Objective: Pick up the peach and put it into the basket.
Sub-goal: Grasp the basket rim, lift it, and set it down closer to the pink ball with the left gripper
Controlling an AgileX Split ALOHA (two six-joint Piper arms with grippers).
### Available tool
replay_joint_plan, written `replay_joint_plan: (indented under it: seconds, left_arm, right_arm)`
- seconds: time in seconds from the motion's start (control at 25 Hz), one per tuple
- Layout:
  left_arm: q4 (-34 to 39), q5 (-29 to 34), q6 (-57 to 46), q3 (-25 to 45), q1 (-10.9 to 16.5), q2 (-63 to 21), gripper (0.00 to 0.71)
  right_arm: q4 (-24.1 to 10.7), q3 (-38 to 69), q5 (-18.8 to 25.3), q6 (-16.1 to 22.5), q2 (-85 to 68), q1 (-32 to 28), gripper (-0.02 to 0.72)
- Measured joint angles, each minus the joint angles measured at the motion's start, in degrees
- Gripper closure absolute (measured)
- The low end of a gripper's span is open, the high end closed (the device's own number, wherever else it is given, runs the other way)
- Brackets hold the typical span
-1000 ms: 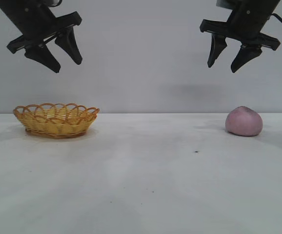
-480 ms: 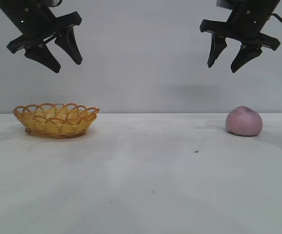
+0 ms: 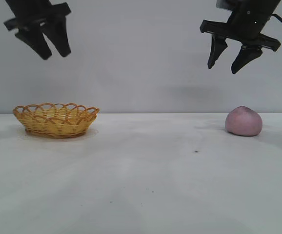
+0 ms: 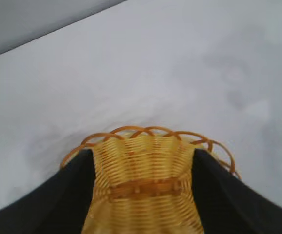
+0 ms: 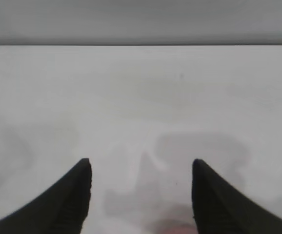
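The pale mauve-pink peach (image 3: 244, 121) lies on the white table at the right. A sliver of it shows in the right wrist view (image 5: 172, 228) between the fingers. The orange-yellow woven basket (image 3: 56, 119) stands at the left, empty; it also shows in the lower middle of the left wrist view (image 4: 146, 185). My right gripper (image 3: 224, 68) hangs open and empty high above the peach, slightly to its left. My left gripper (image 3: 54, 55) hangs open and empty high above the basket.
The white table (image 3: 141, 180) runs flat from the basket to the peach, with a small dark speck (image 3: 196, 151) near the middle right. A grey wall stands behind.
My left gripper has risen and turned more upright above the basket. The right gripper, the peach and the basket have not moved.
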Motion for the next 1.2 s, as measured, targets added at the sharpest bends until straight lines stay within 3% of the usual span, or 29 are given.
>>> replay_joint_plan:
  seconds: [0.24,0.56,1.16,1.2]
  left_arm:
    - [7.82,12.26,-4.72,-8.69,0.00,7.12,0.341]
    - [13.55,11.87,-5.29,-13.16,0.00,13.51,0.341]
    - [15.86,9.01,-5.29,-21.23,0.00,24.82,0.341]
    - [16.29,9.01,-5.29,-21.37,-0.03,25.15,0.430]
  right_arm:
    - [0.00,0.00,0.71,0.00,0.00,0.00,0.290]
    - [0.00,0.00,1.31,-0.10,0.00,0.00,0.290]
    - [0.00,0.00,1.87,-0.10,0.00,0.00,0.290]
    - [0.00,0.00,1.87,-0.10,0.00,0.00,0.290]
